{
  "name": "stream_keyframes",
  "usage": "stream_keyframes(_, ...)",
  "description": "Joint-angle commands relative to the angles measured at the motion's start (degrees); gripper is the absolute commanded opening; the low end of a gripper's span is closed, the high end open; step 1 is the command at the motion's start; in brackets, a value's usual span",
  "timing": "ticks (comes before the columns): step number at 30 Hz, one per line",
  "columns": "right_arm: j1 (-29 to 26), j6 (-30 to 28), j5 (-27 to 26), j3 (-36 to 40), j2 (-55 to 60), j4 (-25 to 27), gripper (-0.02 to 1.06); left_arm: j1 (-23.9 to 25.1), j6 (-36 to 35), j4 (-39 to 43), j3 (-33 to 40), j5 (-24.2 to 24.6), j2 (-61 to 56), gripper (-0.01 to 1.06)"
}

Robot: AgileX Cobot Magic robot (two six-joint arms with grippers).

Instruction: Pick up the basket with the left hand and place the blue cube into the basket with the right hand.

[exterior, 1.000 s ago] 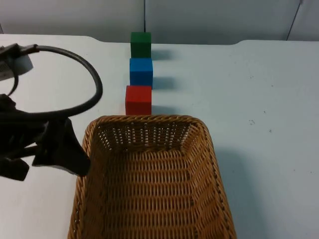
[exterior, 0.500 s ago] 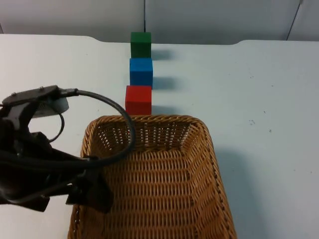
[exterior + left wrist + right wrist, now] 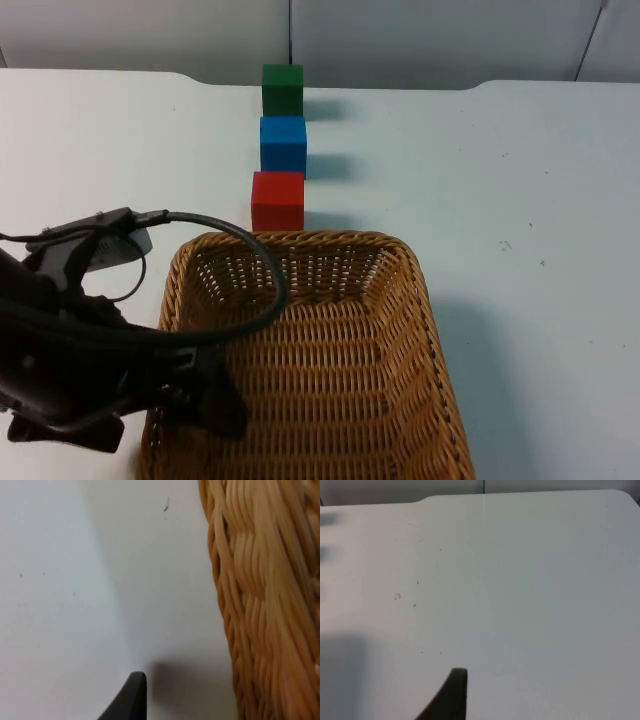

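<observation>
I see a brown woven wicker basket resting on the white table top, at the near centre of the scene, its open mouth facing up. Its near end runs out of the top view.

Three small cubes stand in a line running away from the basket's far rim. The red cube is nearest, just beyond the far rim of the basket. The blue cube sits just behind the red one. The green cube is farthest, close to the grey partition wall. I see narrow gaps between neighbouring cubes; none is stacked or tilted.

The left gripper is at the basket's left wall, towards its near end, with the black left arm lying across the table to the left of the basket. In the left wrist view I see the outer weave of the basket wall close by, with one black fingertip over bare table beside it. The left gripper's fingers are apart; I cannot tell whether they touch the wicker.

The right arm waits. In the right wrist view I see a black fingertip of the right gripper over bare white table; its fingers are apart too.
</observation>
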Motion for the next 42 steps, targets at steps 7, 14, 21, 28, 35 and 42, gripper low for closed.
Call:
stream_keyframes(7,0.22,-0.29,-0.13,0.3,-0.24,-0.12,1.03,-0.37,5.0,-5.95,0.21,-0.48,0.68,1.04)
stream_keyframes(14,0.22,-0.18,-0.13,0.3,-0.24,-0.12,1.03,-0.37,4.68,-5.95,0.21,-0.48,1.02,0.99)
stream_keyframes(21,0.22,-0.08,-0.13,0.3,-0.24,-0.22,1.03,-0.37,4.55,-5.95,0.21,-0.24,1.02,0.91)
stream_keyframes(28,0.22,-0.08,-0.13,0.3,-0.24,-0.22,1.03,-0.37,4.55,-5.6,0.21,0.09,1.02,0.89)
stream_keyframes(35,0.22,-0.08,-0.13,0.3,-0.24,-0.22,1.03,-0.37,3.47,-5.51,0.21,0.11,1.02,0.85)
stream_keyframes(42,0.22,-0.08,-0.13,0.3,-0.24,-0.22,1.03,-0.37,3.47,-5.51,0.21,0.11,1.02,0.29)
